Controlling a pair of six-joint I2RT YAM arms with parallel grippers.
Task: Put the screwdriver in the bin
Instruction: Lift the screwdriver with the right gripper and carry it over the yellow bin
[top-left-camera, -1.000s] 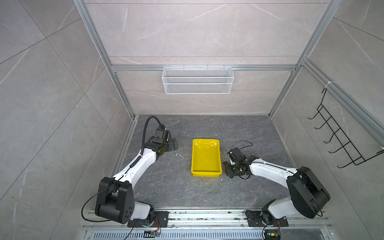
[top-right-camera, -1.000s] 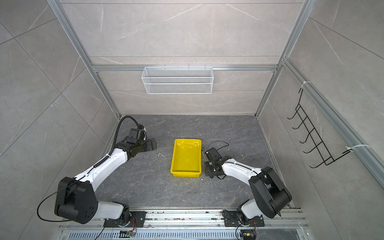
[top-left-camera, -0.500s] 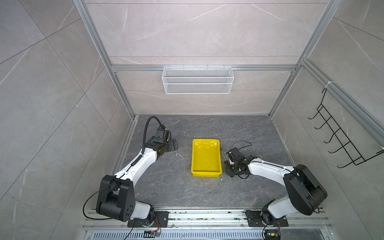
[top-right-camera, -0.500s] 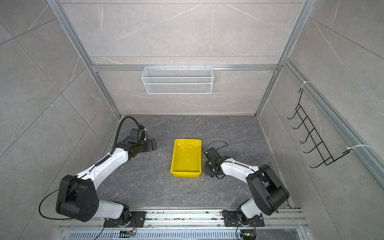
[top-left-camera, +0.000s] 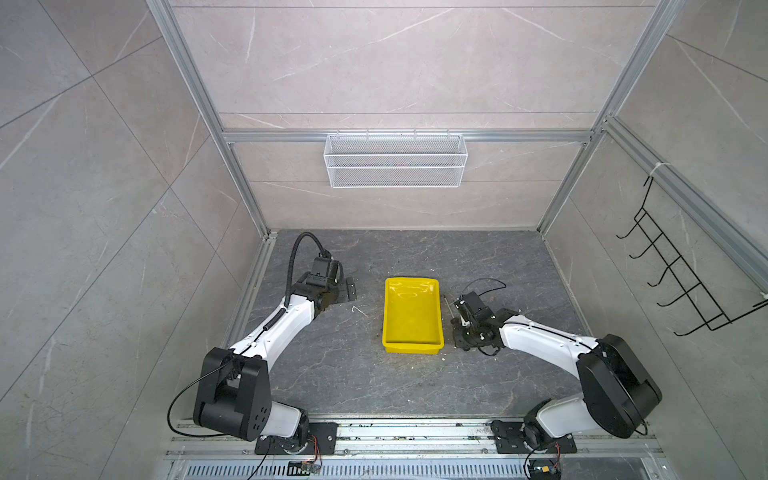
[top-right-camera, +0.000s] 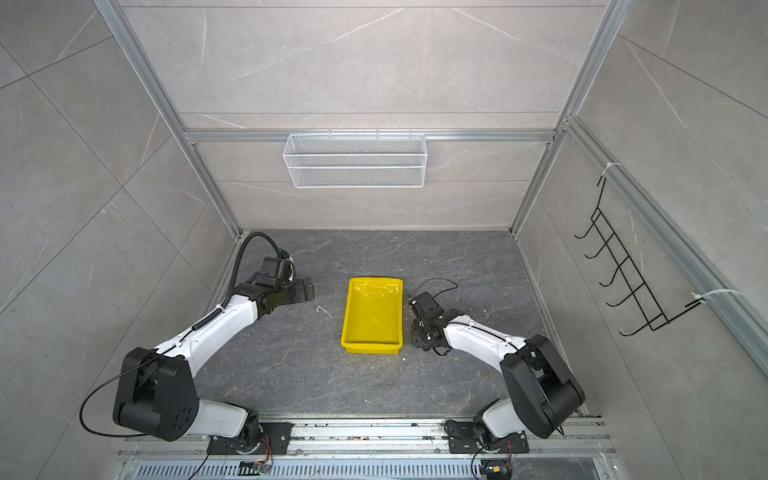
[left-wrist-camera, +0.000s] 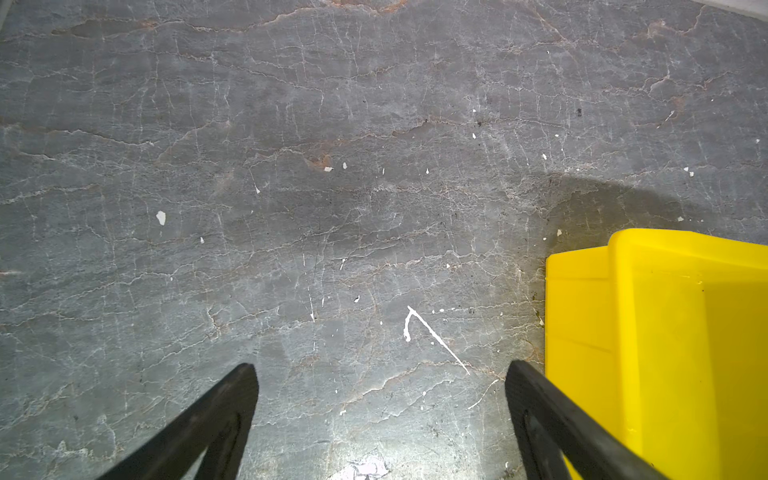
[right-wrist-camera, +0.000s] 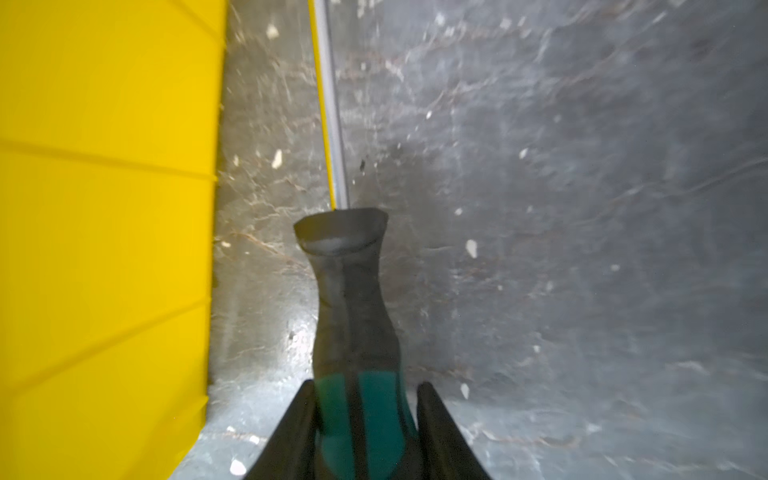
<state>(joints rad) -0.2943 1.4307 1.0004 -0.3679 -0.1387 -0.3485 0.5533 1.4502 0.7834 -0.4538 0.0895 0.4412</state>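
The screwdriver has a dark grey and green handle and a thin metal shaft. It lies along the right side of the yellow bin, apart from its wall. My right gripper is shut on the green end of the handle. In both top views this gripper sits low beside the bin, and the shaft points toward the back wall. The bin holds nothing. My left gripper stands open over bare floor, left of the bin.
A white wire basket hangs on the back wall. A black hook rack is on the right wall. A white scratch marks the slate floor between my left gripper and the bin. Aluminium rails run along the front edge.
My right gripper's jaws have closed onto the screwdriver handle. Both arms have stayed almost where they were.
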